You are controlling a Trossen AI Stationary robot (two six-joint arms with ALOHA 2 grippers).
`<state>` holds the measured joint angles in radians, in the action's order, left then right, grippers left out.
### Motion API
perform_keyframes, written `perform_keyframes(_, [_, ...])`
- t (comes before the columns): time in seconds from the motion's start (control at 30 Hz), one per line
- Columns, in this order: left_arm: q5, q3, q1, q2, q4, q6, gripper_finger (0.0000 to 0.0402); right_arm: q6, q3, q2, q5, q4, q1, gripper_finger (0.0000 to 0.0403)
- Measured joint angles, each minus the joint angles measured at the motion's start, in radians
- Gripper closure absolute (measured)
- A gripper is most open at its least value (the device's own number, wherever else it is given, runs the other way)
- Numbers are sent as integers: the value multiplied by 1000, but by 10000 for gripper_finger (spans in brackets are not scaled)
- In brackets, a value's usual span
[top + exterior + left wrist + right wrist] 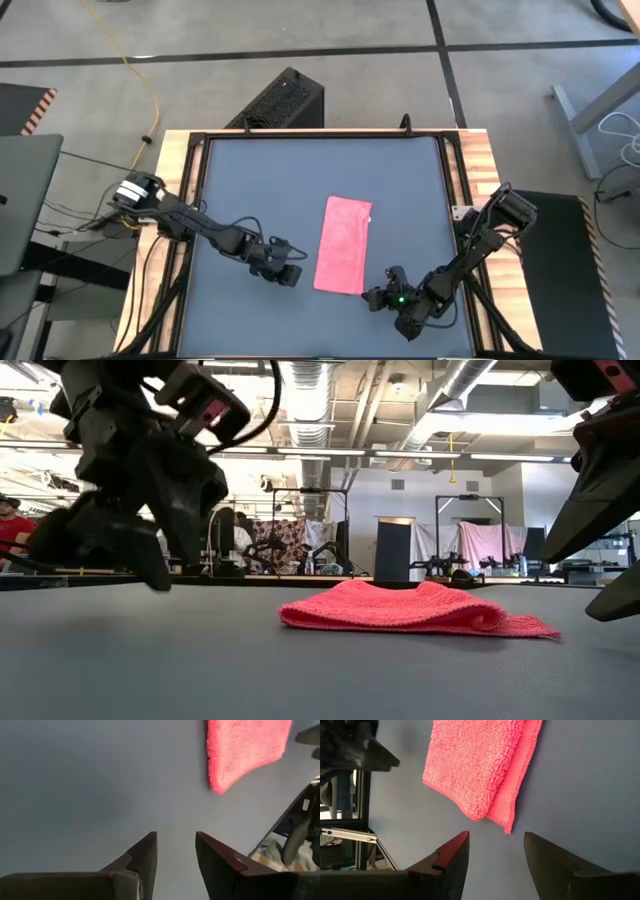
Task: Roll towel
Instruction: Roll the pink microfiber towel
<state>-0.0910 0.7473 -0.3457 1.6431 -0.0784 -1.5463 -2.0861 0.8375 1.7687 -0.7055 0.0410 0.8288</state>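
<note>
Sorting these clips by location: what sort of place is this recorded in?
Likely a robotics lab or workshop: exposed ceiling ducts, more metal-framed rigs across the room, and a framed worktable holding only a pink towel.

From the left wrist, the towel (247,752) runs off the frame's edge. At table height, both arms are cropped overhead, and the person (12,525) behind is cut off.

Bright, even overhead light from ceiling strips (330,452); shadows on the bench (260,190) stay faint. Both wrist views are soft, the left blurrier.
</note>
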Motion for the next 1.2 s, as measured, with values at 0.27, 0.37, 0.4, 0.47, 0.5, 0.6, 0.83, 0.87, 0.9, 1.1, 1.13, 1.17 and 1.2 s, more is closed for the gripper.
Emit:
perform_keyframes(0.27, [38,1,-7,26,-113,-15,278,0,0,0,0,-12,1,189])
perform_keyframes(0.37, [74,2,-8,26,-216,15,278,18,0,0,0,-21,1,189])
perform_keyframes(0.4, [80,2,-8,27,-240,17,278,24,0,0,3,-23,1,189])
perform_keyframes(0.47, [80,2,-8,27,-275,15,277,25,0,0,19,-22,1,189])
perform_keyframes(0.5, [78,2,-8,27,-280,7,276,26,0,0,24,-19,1,189])
perform_keyframes(0.6, [69,2,-8,28,-268,-22,270,10,0,3,26,-7,0,189])
perform_keyframes(0.83, [78,2,-2,28,-247,-165,264,-65,0,4,27,69,-2,189])
perform_keyframes(0.87, [78,2,-1,28,-254,-166,264,-65,0,4,27,70,-6,189])
perform_keyframes(0.9, [80,2,0,28,-257,-166,264,-63,0,4,27,70,-8,189])
perform_keyframes(1.1, [88,2,1,28,-254,-155,264,-34,0,4,27,58,-42,189])
perform_keyframes(1.13, [89,2,1,28,-254,-152,264,-23,0,4,27,47,-47,189])
perform_keyframes(1.17, [89,2,1,28,-254,-153,264,-11,0,4,27,37,-52,189])
perform_keyframes(1.2, [90,2,1,28,-254,-152,264,-1,0,5,27,26,-57,189])
